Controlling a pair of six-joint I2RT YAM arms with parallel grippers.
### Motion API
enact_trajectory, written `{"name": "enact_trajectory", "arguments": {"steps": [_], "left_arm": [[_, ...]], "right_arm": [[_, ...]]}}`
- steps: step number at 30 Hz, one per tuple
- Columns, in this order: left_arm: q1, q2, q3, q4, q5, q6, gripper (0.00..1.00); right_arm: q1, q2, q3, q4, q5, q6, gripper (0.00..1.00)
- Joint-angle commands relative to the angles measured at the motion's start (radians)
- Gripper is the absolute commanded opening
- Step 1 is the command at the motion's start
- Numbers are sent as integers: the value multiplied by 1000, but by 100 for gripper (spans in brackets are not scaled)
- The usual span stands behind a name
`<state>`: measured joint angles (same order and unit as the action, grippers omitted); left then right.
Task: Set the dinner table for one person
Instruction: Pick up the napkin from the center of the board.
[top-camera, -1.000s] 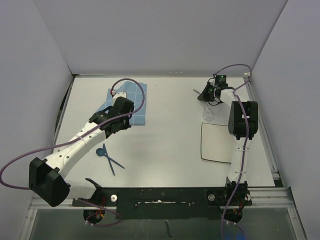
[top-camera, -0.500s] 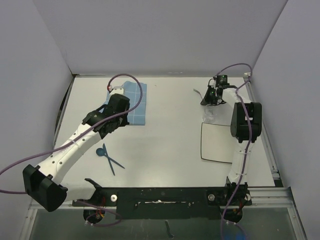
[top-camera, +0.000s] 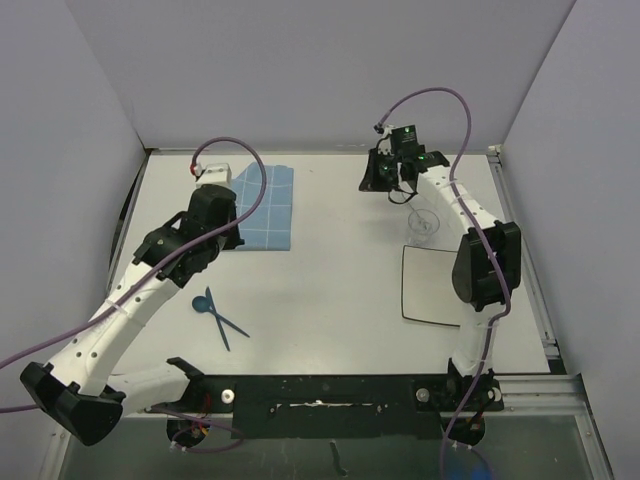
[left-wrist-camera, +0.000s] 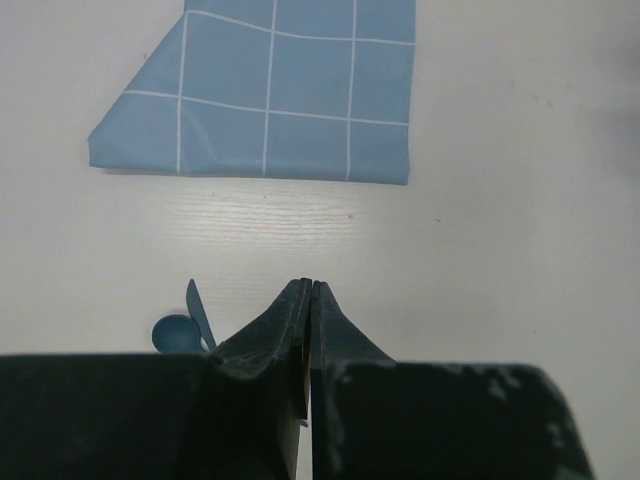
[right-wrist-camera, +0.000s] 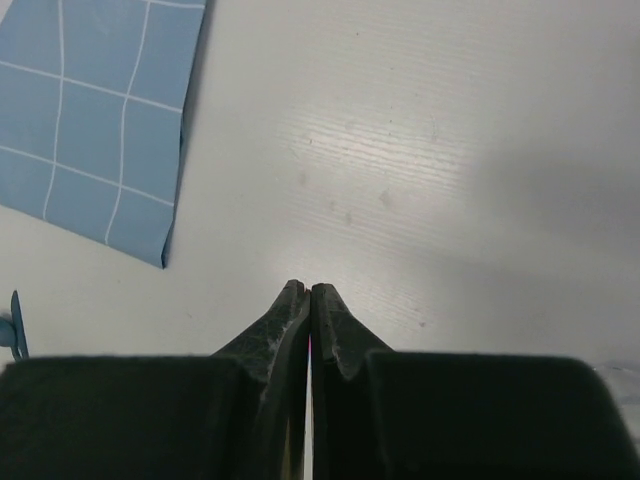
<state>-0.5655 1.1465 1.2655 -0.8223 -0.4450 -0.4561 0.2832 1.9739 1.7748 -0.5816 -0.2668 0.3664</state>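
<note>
**Both arms aloft, nothing picked up yet**

Nearest the bases, a blue spoon (top-camera: 201, 303) and a second blue utensil (top-camera: 228, 325) lie on the white desk (top-camera: 340, 270), with a white square sheet (top-camera: 435, 285) to the right. The left fingers (left-wrist-camera: 300, 298) are pressed together and empty, between the spoon and the blue gridded mat (top-camera: 265, 205). The right fingers (right-wrist-camera: 297, 298), also closed on nothing, hang near the far clear glass (top-camera: 424, 226). This looks like the opening step. Next, one set of fingers must spread and descend onto a piece.

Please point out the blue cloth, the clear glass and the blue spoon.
blue cloth (top-camera: 272, 215): top view, on its middle squares.
clear glass (top-camera: 424, 226): top view, on its body.
blue spoon (top-camera: 200, 304): top view, on its round bowl.
</note>
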Motion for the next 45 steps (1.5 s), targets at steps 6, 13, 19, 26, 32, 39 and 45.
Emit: {"name": "enact_trajectory", "arguments": {"steps": [6, 13, 19, 26, 32, 39, 45], "left_arm": [[21, -9, 37, 21, 20, 10, 26], [36, 83, 66, 71, 22, 11, 83], [92, 128, 66, 101, 34, -4, 84], [194, 137, 33, 153, 101, -3, 83], [256, 188, 29, 187, 137, -3, 83], [332, 268, 19, 221, 160, -32, 83], [404, 300, -23, 213, 145, -94, 82]], "right_arm": [[194, 16, -15, -47, -39, -14, 47], [361, 54, 14, -93, -9, 1, 68], [411, 56, -21, -65, -13, 42, 65], [412, 79, -48, -23, -12, 59, 58], [412, 172, 9, -14, -38, 71, 57], [410, 246, 95, -22, -73, 85, 56], [403, 286, 141, -26, -92, 92, 56]]}}
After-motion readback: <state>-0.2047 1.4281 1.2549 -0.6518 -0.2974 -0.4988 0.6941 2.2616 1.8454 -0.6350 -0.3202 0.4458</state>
